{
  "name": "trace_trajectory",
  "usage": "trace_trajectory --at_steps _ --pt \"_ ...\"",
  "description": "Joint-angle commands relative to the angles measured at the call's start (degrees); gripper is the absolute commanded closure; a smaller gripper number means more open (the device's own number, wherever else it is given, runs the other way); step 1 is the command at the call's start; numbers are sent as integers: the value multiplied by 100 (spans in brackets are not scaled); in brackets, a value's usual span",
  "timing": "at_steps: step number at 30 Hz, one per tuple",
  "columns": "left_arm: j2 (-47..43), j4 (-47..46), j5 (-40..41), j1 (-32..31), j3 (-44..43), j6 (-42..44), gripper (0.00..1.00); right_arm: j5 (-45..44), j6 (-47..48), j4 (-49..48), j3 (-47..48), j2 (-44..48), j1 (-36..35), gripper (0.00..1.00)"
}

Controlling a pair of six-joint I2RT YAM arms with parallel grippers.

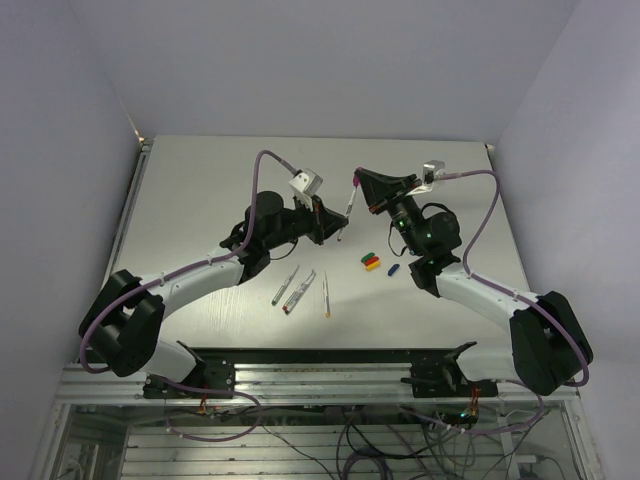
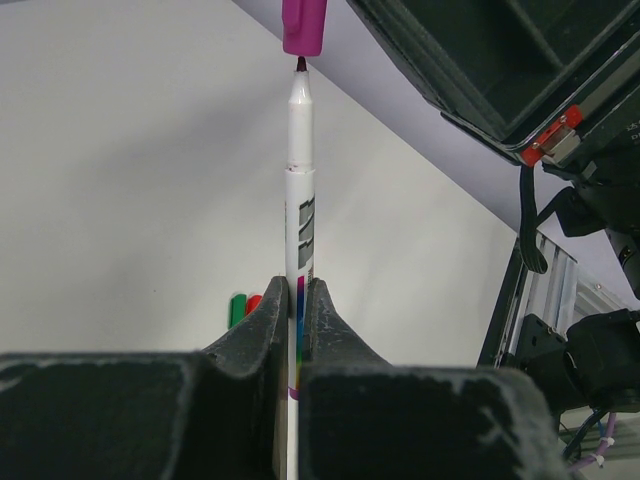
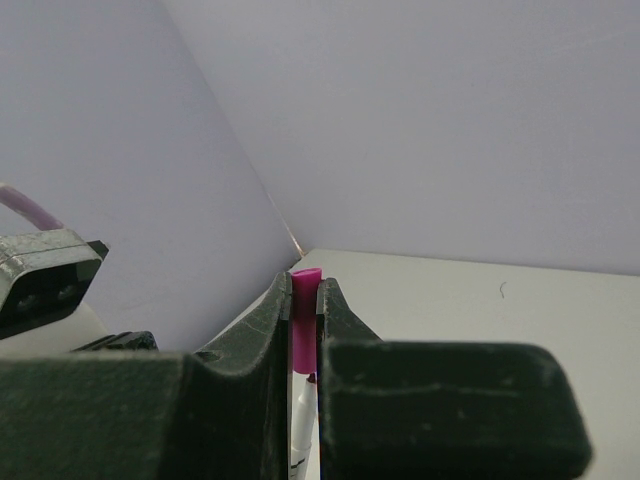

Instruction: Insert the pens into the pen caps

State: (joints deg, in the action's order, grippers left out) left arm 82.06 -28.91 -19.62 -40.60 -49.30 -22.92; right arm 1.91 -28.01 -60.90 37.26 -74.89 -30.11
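My left gripper (image 1: 338, 226) is shut on a white pen (image 1: 348, 208), held above the table with its tip up. In the left wrist view the pen (image 2: 299, 180) stands upright between my fingers (image 2: 270, 320), its dark tip right at the mouth of the magenta cap (image 2: 303, 25). My right gripper (image 1: 357, 184) is shut on that magenta cap (image 3: 303, 320), directly over the pen tip (image 3: 300, 420). Four more pens (image 1: 300, 290) lie on the table below. Green, red and yellow caps (image 1: 370, 262) and a blue cap (image 1: 394, 268) lie to their right.
The green cap (image 2: 237, 308) and red cap (image 2: 254, 302) show behind my left fingers. The right arm's dark wrist body (image 2: 500, 60) hangs close at the upper right of that view. The table's back edge meets the pale wall (image 1: 320, 137).
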Motion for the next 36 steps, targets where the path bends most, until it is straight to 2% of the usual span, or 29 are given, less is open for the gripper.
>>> trace_trajectory --at_steps 1,14,31,36 --pt "-103 -89 73 -16 9 68 93 -29 41 -9 -60 -48 -19 100" --pt "-169 -76 136 -15 37 94 93 10 -36 -25 -131 -66 -23 100" --pt "-298 -829 430 -9 204 -173 93 667 -623 124 -402 -297 -27 100" --pt "-317 -1347 564 140 327 -578 93 927 -587 485 -398 -373 -54 100"
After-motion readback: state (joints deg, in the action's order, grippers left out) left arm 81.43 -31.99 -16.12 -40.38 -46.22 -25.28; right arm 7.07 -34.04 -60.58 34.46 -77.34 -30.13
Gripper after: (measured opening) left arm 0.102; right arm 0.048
